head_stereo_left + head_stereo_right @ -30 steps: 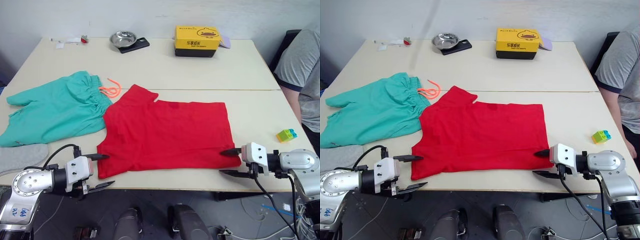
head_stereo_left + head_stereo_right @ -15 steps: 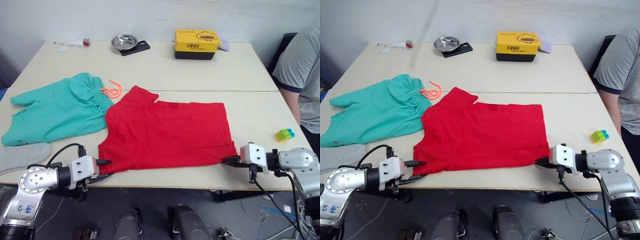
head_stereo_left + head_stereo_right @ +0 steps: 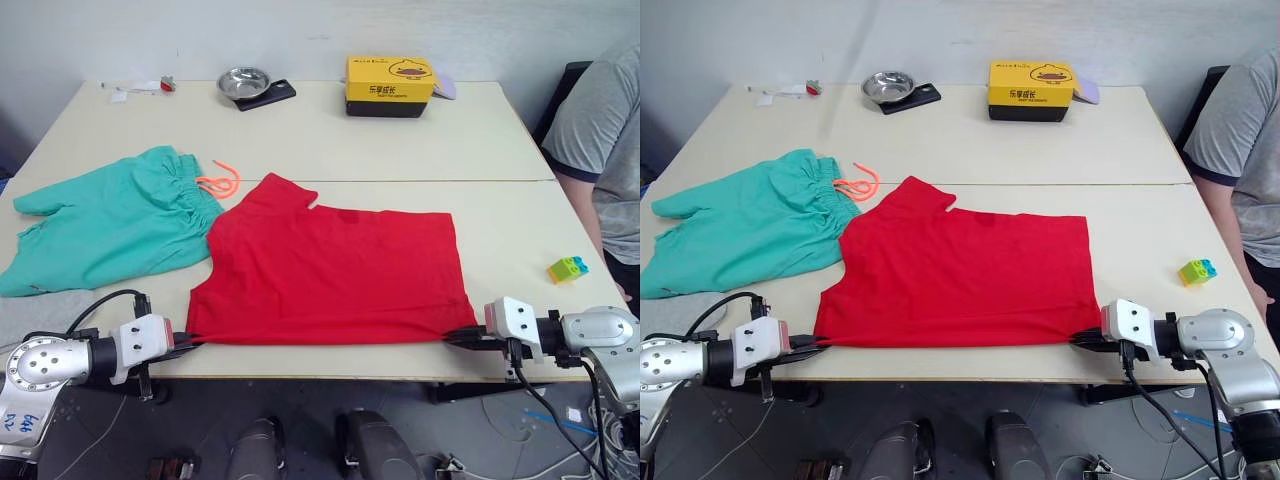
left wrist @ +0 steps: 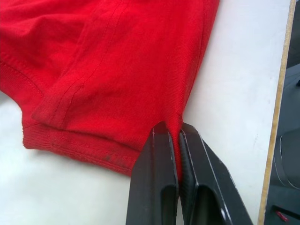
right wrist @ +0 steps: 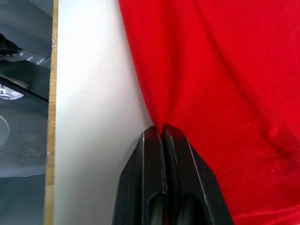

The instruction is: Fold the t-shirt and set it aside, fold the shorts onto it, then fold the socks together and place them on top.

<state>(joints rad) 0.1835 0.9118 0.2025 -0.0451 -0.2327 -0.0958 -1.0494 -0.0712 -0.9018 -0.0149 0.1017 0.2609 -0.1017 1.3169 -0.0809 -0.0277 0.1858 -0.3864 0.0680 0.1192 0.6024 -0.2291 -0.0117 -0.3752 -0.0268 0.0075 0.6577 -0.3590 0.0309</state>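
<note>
One yellow box (image 3: 390, 79) with a black base stands at the far edge of the table (image 3: 420, 140); its lid carries a small cartoon duck and its front a line of Chinese characters too small to read. Some blue handwriting shows on the left robot arm. Near it to the left sit one round metal bowl (image 3: 245, 80) on a black flat slab (image 3: 275, 92), and a few small scraps by the far left corner. The single red t-shirt (image 3: 330, 270) lies spread flat at the near middle of the table, its neck end toward the shorts and its lower hem toward the robot's right. The left gripper (image 4: 177, 140) has its two black fingers pressed together on a fold of the t-shirt's fabric beside a sleeve hem, at the near left corner of the garment. The right gripper (image 5: 162, 133) likewise pinches the t-shirt's edge between closed fingers at the near right corner. One pair of teal-green shorts (image 3: 110, 220) lies to the left, its waistband touching the t-shirt, with an orange drawstring (image 3: 222, 180) looped beside it. Grey sock fabric (image 3: 50, 305) shows at the near left edge; how many socks cannot be told. One small toy of coloured bricks (image 3: 570, 268) lies near the right edge, beside a seated person's grey sleeve (image 3: 600, 120).
</note>
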